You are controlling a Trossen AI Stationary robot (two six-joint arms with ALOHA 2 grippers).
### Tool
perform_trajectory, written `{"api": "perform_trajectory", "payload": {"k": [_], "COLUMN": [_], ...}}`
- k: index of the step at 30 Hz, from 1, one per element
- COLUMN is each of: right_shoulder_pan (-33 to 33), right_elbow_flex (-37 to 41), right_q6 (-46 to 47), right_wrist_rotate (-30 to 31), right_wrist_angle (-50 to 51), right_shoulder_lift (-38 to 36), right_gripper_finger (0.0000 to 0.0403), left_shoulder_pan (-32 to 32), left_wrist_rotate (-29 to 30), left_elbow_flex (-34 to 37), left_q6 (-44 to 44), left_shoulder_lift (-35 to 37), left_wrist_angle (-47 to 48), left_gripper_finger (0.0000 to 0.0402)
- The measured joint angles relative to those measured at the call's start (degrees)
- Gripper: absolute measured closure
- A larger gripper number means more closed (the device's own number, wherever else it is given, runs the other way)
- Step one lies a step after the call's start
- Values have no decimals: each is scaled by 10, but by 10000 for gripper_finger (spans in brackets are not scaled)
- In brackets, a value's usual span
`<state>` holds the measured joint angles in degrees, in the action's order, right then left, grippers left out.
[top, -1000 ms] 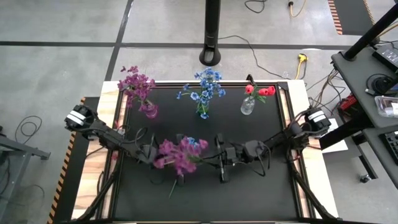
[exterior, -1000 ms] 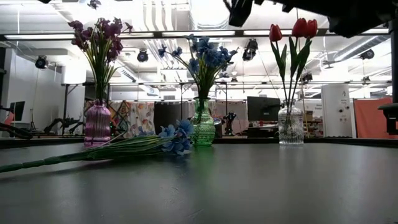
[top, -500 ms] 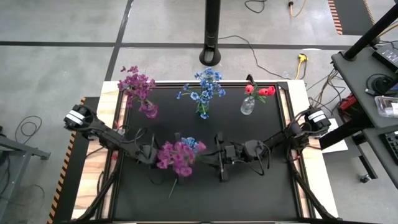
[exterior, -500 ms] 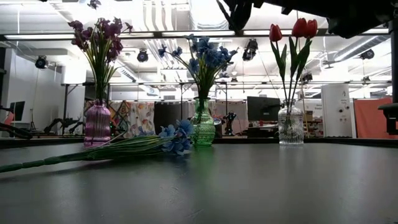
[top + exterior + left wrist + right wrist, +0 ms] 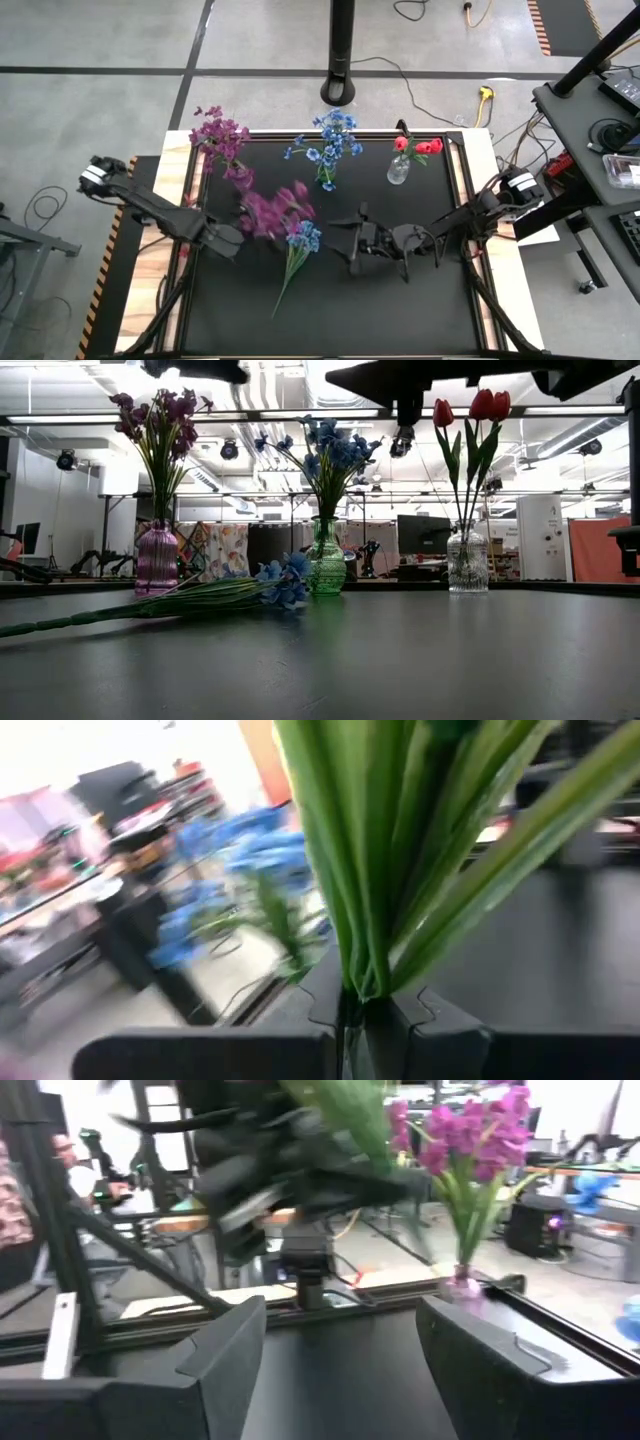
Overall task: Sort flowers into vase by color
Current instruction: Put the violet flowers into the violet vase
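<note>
My left claw (image 5: pixel 236 236) is clamped tight on the stems of a purple flower bunch (image 5: pixel 272 208), held above the counter (image 5: pixel 420 300) near the purple vase (image 5: pixel 243 178). My right claw (image 5: pixel 345 247) stands wide apart, holding nothing — a blue flower bunch (image 5: pixel 301 240) lies just beside it.

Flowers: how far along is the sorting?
Done: purple, blue and red bunches stand in their vases. In hand: the left gripper is shut on a purple spray; the right gripper is open. Left: a blue spray lying on the table.
</note>
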<state>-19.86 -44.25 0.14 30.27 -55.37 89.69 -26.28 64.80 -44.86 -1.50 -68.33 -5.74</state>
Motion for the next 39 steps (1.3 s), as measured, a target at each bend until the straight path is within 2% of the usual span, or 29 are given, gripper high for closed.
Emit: {"api": "perform_trajectory", "payload": {"k": [6,11,17,23,27,39], "right_shoulder_pan": [0,0,0,0,0,0], "right_elbow_flex": [0,0,0,0,0,0], "right_q6": [0,-1,-2,-2,-2,-3], "right_wrist_rotate": [-2,-2,-2,-2,-2,-1], "right_wrist_angle": [3,6,8,17,20,27], "right_shoulder_lift": [0,0,0,0,0,0], "right_gripper_finger": [138,138,138,138,138,138], "left_shoulder_pan": [28,77,138,195,220,230], "left_wrist_rotate": [64,67,66,32,32,28], "left_elbow_flex": [0,0,0,0,0,-1], "left_q6": [159,288,306,309,308,280], "left_shoulder_lift": [112,175,194,191,191,193], "left_wrist_angle": [237,378,420,458,483,495], "left_gripper_finger": [396,396,396,397,397,397]}}
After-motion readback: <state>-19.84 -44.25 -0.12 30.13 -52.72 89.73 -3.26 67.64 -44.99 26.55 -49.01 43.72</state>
